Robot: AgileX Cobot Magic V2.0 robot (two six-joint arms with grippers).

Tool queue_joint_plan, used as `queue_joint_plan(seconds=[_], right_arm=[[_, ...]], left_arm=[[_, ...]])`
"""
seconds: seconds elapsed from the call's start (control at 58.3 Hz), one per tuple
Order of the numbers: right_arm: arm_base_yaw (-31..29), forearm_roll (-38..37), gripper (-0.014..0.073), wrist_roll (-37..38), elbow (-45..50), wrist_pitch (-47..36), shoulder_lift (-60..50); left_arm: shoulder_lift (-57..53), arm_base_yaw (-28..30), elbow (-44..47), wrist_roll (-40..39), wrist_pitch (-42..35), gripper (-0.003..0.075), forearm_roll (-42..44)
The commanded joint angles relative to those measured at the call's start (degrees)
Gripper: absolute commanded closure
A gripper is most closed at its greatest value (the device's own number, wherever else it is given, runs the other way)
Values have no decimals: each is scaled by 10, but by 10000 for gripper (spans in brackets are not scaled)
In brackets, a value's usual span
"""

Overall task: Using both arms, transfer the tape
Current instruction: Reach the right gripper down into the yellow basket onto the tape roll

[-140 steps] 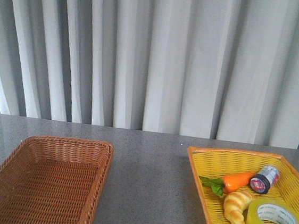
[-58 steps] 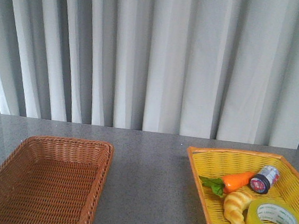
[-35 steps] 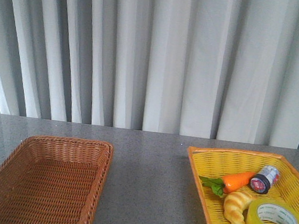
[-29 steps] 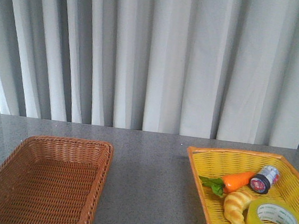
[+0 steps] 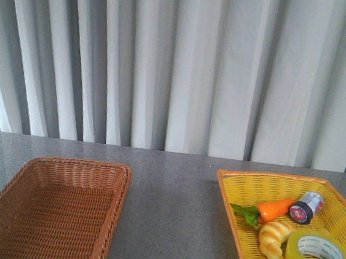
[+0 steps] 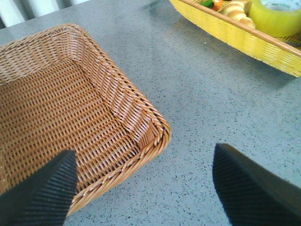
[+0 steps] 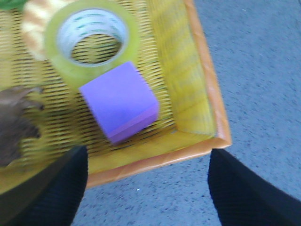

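The yellow woven tray [image 5: 233, 201] is holding the tape [image 5: 317, 258] lying flat at its near right end, touching a purple cube [image 7: 120, 101], with a ridged croissant [image 5: 273, 239], a carrot [image 5: 274, 208] and a small dark cylinder [image 5: 305, 207] beside it. The brown wicker basket [image 5: 59, 210] is sitting well apart on the speckled grey table [image 5: 171, 203], nothing showing inside it. The tape's white core is carrying faint green print too small to read, while the left gripper [image 6: 141, 188] and right gripper [image 7: 146, 188] are hanging with fingers spread apart, gripping nothing.
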Motion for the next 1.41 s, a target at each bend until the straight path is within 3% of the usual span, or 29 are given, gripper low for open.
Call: queue_joint_plan(seconds=[0.0,0.189,0.686,1.047,1.39], right_arm=[[-53,20,78,-23,-52,-6,30],[-130,149,78,-152,-106,14,98],[-128,204,78,-212,-262,61,310],[-55,117,104,-201,-381,88,427],[-49,110,209,-203,-419,101,503]], left_arm=[[-2,-6,-20,0,-30,144,-13],[-2,-6,-20,0,-30,144,-12],[-2,-6,-20,0,-30,144,-12],[-2,-6,-20,0,-30,144,-12],[-2,-6,-20,0,-30,144,-12]])
